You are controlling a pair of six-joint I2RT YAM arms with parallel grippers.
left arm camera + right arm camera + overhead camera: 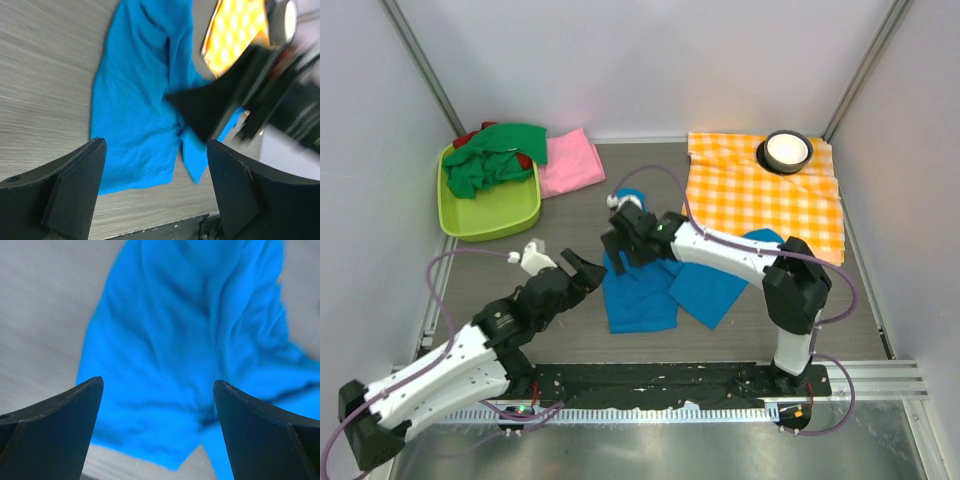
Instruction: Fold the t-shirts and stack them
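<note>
The green tub (485,222) holds the green tee (498,160) and red tee (468,138), waiting their turn; the pink tee (570,162) lies just beside it; the left gripper (582,270), wide open, is beside the blue tee (640,300) on the table (570,212); the right gripper (623,245) hangs over it, fingers apart, probably to grab an edge.

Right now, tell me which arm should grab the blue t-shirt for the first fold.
Probably the right. The right gripper is open and hangs directly over the blue t-shirt, with cloth filling its wrist view. The left gripper, also open, sits off to the side, by the shirt's left edge.
</note>
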